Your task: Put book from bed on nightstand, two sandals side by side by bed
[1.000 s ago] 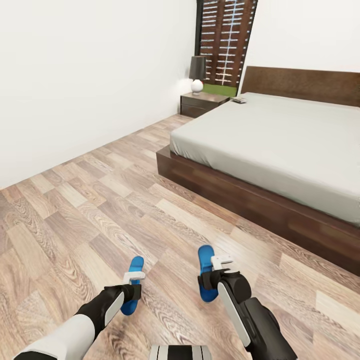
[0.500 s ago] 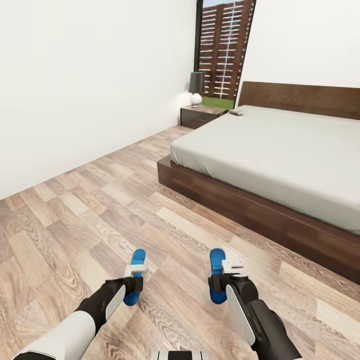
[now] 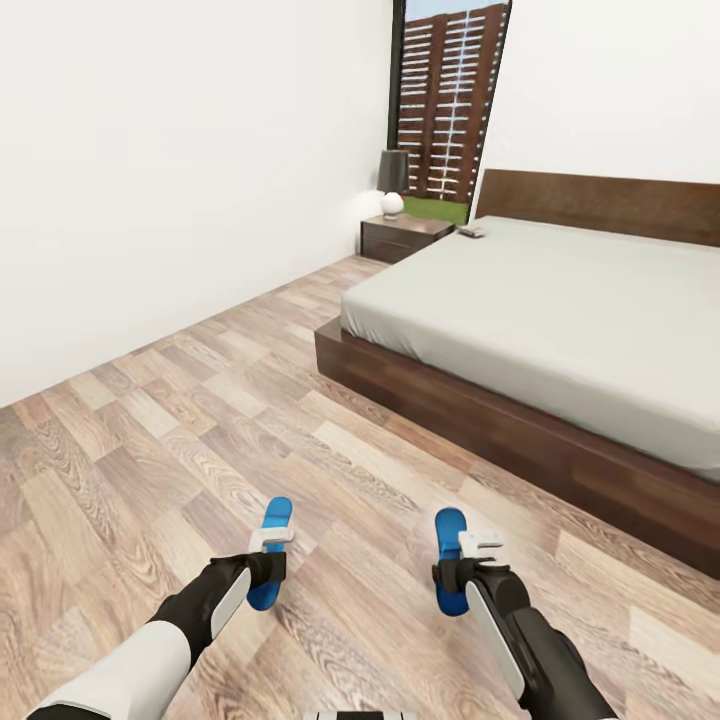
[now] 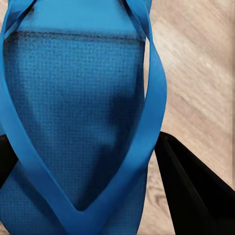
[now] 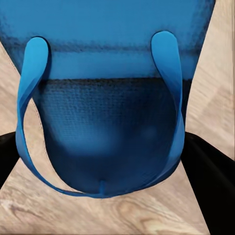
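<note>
The left pincer (image 3: 268, 570) is clenched on one blue flip-flop (image 3: 270, 551), held above the wood-plank floor (image 3: 150, 440). To its right, well apart, the right pincer (image 3: 458, 578) grips the other blue flip-flop (image 3: 449, 560). Further right stands the bed (image 3: 560, 320); a small book (image 3: 470, 231) lies at its far corner, just beside the nightstand (image 3: 400, 238) carrying a lamp (image 3: 393, 182).

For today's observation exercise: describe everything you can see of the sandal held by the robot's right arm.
The right-hand sandal is a flat, bright blue flip-flop with a finely textured sole and thin, smooth blue straps meeting in a V. The right gripper is shut on it, dark fingers on either side. It is held above the wood-plank floor, toe pointing toward the robot.
</note>
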Motion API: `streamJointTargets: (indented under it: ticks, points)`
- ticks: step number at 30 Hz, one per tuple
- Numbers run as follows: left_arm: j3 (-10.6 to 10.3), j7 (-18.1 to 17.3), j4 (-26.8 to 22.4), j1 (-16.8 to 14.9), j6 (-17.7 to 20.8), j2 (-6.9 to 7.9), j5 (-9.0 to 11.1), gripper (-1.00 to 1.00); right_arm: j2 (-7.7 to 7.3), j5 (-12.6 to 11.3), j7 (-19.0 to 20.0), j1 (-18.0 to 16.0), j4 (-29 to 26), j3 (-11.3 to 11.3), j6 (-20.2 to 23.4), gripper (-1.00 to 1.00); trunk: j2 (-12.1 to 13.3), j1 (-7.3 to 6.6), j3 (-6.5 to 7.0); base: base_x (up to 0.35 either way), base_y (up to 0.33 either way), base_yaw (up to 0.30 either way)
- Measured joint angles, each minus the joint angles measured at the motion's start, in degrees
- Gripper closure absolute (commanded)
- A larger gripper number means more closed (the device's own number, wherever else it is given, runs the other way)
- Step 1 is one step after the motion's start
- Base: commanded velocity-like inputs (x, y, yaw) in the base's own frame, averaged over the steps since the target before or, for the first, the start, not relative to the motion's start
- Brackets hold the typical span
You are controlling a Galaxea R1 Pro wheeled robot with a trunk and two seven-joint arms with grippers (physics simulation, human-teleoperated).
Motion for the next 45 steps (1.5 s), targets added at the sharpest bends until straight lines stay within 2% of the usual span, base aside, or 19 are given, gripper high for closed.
streamJointTargets:
  ticks: [3,4,7,11,24,30,45]
  points:
    - [0.0,-1.2,0.0,0.0,0.2,0.02,-0.1,1.00,-0.71,0.1,0.2,0.3,2.2,-0.1,-3.5,1.00,1.2,-0.66,0.54,0.000,0.000,0.000]
    - [-0.2,-4.7,0.0,-0.1,3.0,0.03,0.0,1.00,-2.25,0.3,0.3,1.0,5.4,-0.3,-7.2,1.00,1.6,-0.87,0.71,0.000,0.000,0.000]
    - [-0.2,-4.9,0.0,-0.1,3.4,0.01,-0.3,1.00,-2.56,-0.1,0.4,1.2,7.0,-0.2,-10.1,1.00,2.8,-1.54,1.26,0.000,0.000,0.000]
    - [-0.2,-5.0,0.1,-0.1,3.8,-0.03,-0.3,1.00,-2.62,-0.2,0.4,1.3,7.9,-0.2,-11.9,1.00,4.4,-2.42,1.98,0.000,0.000,0.000]
    - [0.1,-5.1,0.5,-0.1,4.2,-0.06,-0.2,1.00,-2.77,-0.2,0.4,1.3,9.2,-0.2,-13.2,1.00,9.6,-5.27,4.31,0.000,0.000,0.000]
    - [0.1,-5.1,0.5,-0.1,4.2,-0.06,-0.2,1.00,-2.78,-0.1,0.4,1.3,9.3,-0.2,-15.2,1.00,12.0,-6.59,5.39,0.000,0.000,0.000]
    - [0.0,-5.1,0.4,0.0,4.2,-0.06,-0.3,1.00,-2.78,-0.1,0.4,1.3,9.5,-0.2,-15.7,1.00,18.0,-9.89,8.08,0.000,0.000,-0.005]
